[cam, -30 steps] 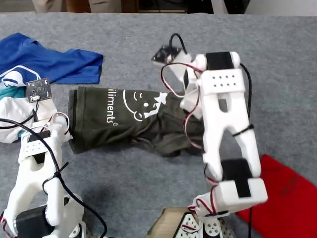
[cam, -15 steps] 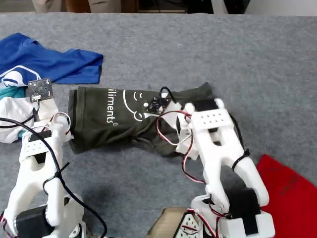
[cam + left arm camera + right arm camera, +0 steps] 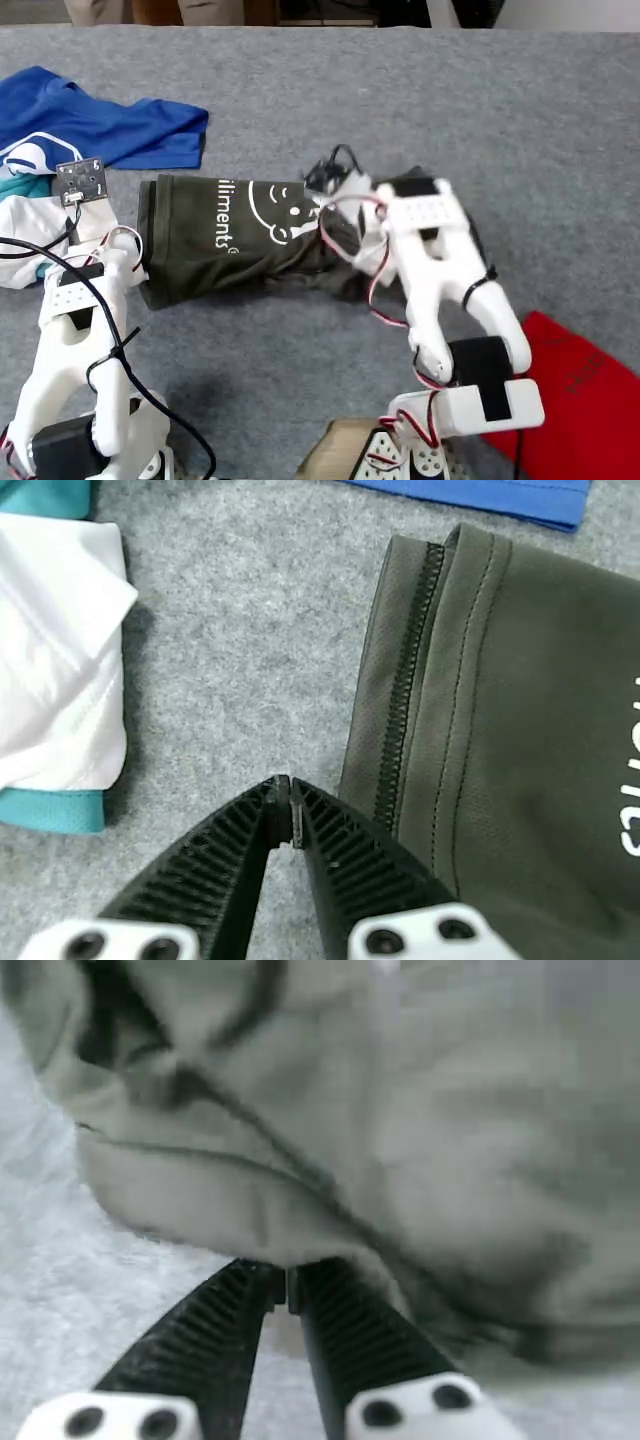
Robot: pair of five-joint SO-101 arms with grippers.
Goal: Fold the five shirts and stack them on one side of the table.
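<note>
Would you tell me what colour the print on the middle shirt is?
White print on the olive shirt; the high view shows it best.

Grey table (image 3: 560,120), olive shirt (image 3: 220,240) mid-table, blue shirt (image 3: 90,125), white shirt (image 3: 25,215), red shirt (image 3: 580,390) at corner

The left gripper (image 3: 285,825) is seen with its jaws pressed together over the grey table (image 3: 250,660), just beside the stitched hem of the green shirt (image 3: 520,710). A teal-edged white shirt (image 3: 55,660) is laid apart, and a blue shirt (image 3: 480,495) is glimpsed beyond

high: overhead, far | wrists: close, downward | shared: olive shirt (image 3: 200,250)
</note>
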